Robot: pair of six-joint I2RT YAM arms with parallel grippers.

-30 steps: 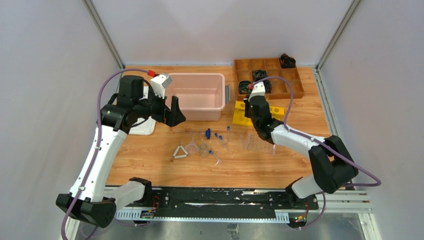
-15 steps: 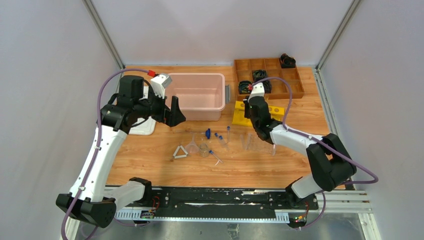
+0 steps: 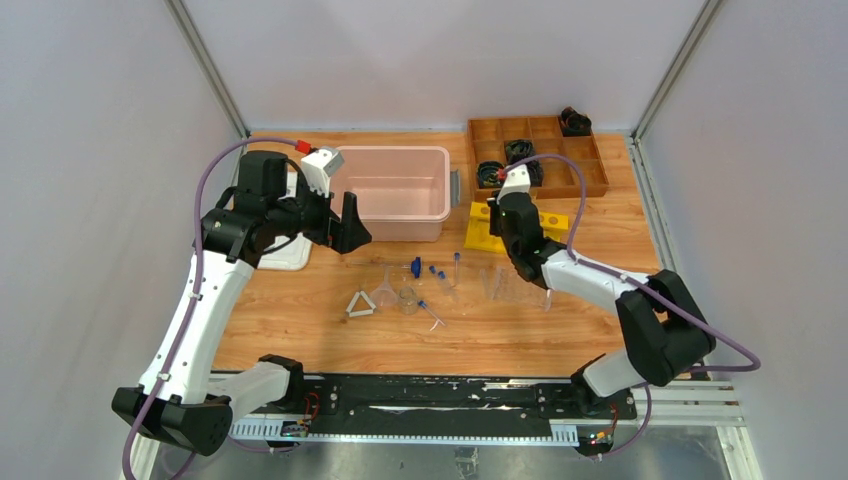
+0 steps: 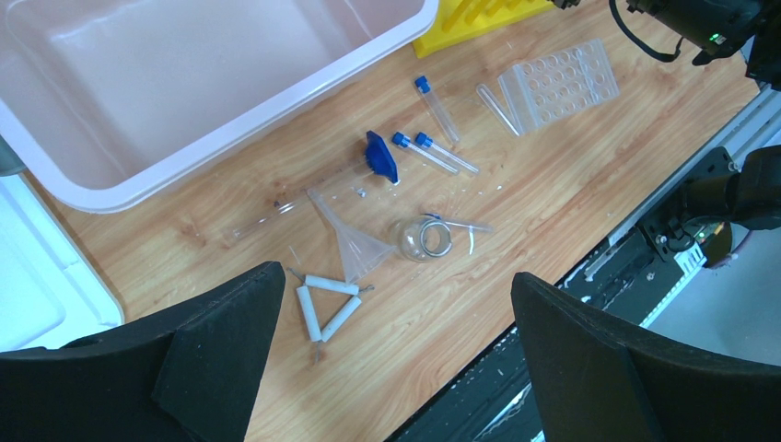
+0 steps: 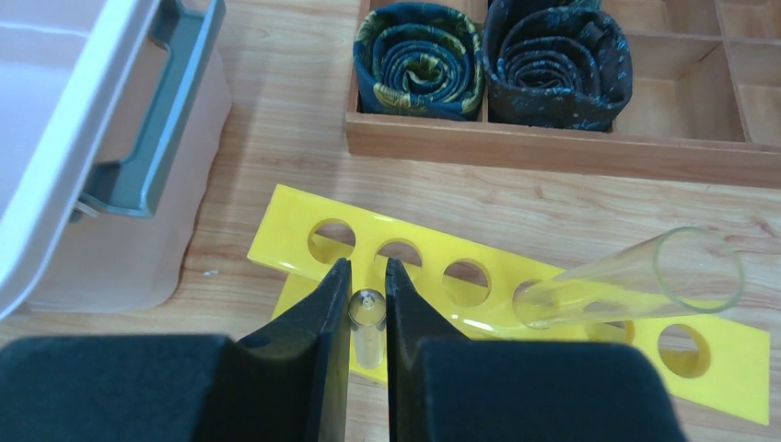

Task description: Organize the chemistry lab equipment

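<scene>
My right gripper [image 5: 367,276] is shut on a small clear tube [image 5: 367,322], held upright over the yellow tube rack [image 5: 433,249]; in the top view it hangs at the rack [image 3: 507,232]. A large clear tube [image 5: 635,276] leans in a rack hole. My left gripper [image 4: 396,276] is open and empty, high above the white triangle [image 4: 324,299], clear funnel [image 4: 355,247] and small clear jar [image 4: 425,238]. Blue-capped tubes [image 4: 433,152] and a clear tube rack [image 4: 562,86] lie on the table to the right.
A pink bin [image 3: 398,193] stands at the back centre, a white tray [image 3: 285,255] to its left. A wooden compartment tray [image 3: 555,150] with black coiled bundles [image 5: 419,60] sits at the back right. A blue clip [image 4: 380,157] lies by the funnel.
</scene>
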